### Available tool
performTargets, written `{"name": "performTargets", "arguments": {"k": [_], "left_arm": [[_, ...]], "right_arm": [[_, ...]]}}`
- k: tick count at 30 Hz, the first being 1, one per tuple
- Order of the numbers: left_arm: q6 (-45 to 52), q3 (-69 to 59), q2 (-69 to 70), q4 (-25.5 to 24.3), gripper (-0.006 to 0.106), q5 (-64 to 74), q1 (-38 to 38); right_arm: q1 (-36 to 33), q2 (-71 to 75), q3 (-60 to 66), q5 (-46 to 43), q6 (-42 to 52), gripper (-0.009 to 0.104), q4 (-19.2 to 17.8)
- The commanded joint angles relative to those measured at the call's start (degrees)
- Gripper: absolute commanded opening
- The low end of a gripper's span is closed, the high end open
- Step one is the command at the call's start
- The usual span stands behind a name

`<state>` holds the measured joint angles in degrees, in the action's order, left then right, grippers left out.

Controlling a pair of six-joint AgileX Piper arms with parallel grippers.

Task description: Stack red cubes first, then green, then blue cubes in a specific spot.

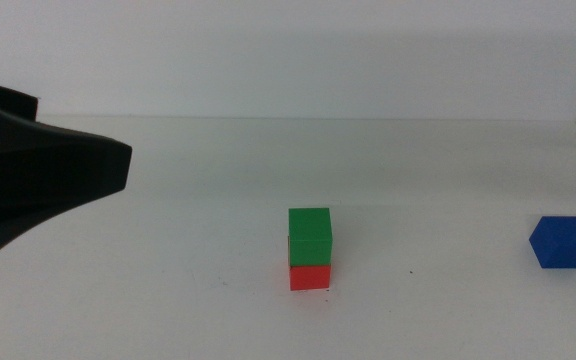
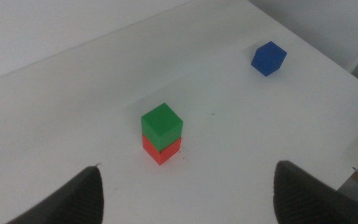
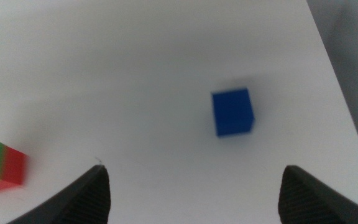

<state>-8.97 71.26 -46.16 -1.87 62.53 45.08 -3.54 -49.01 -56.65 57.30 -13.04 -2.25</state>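
- The small matte green cube (image 1: 309, 236) sits squarely on the matte red cube (image 1: 309, 276) mid-counter, so the tower awaits its top.
- The deep blue cube (image 1: 561, 242) lies alone, far right on the white counter (image 1: 168, 300).
- The right hand (image 3: 191, 186) hangs above it, spread wide and empty, apparently lining up a grasp.
- The left hand (image 2: 185, 193), likewise wide and empty, is off to the left.

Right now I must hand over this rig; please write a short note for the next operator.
Left claw: open, empty, above the table at the left side.
Right claw: open, empty, above the blue cube.
Green cube sits on the red cube, near the middle of the white table.
Done: red, then green.
Left: put the blue cube, alone at the right, on top.
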Motion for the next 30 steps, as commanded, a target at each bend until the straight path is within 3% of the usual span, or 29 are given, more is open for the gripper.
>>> {"name": "performTargets", "arguments": {"k": [1, 6, 16, 22, 30], "left_arm": [[0.13, -0.26, 0.21, 0.21, 0.094, -0.93, 0.02], [0.13, -0.26, 0.21, 0.21, 0.094, -0.93, 0.02], [0.13, -0.26, 0.21, 0.21, 0.094, -1.05, 0.02], [0.13, -0.26, 0.21, 0.21, 0.094, -1.05, 0.02], [0.13, -0.26, 0.21, 0.21, 0.094, -1.05, 0.02]], "right_arm": [[0.17, -5.22, -1.21, 0.11, 0.85, 0.088, -2.57], [0.17, -18.68, -4.84, -0.19, 5.66, 0.088, -4.54], [5.51, -43.56, -11.84, -4.46, 9.83, 0.088, -3.53], [7.24, -52.03, -16.81, -5.00, 13.04, 0.088, -3.26], [7.24, -57.42, -17.80, -7.16, 14.15, 0.086, -0.20]]}}
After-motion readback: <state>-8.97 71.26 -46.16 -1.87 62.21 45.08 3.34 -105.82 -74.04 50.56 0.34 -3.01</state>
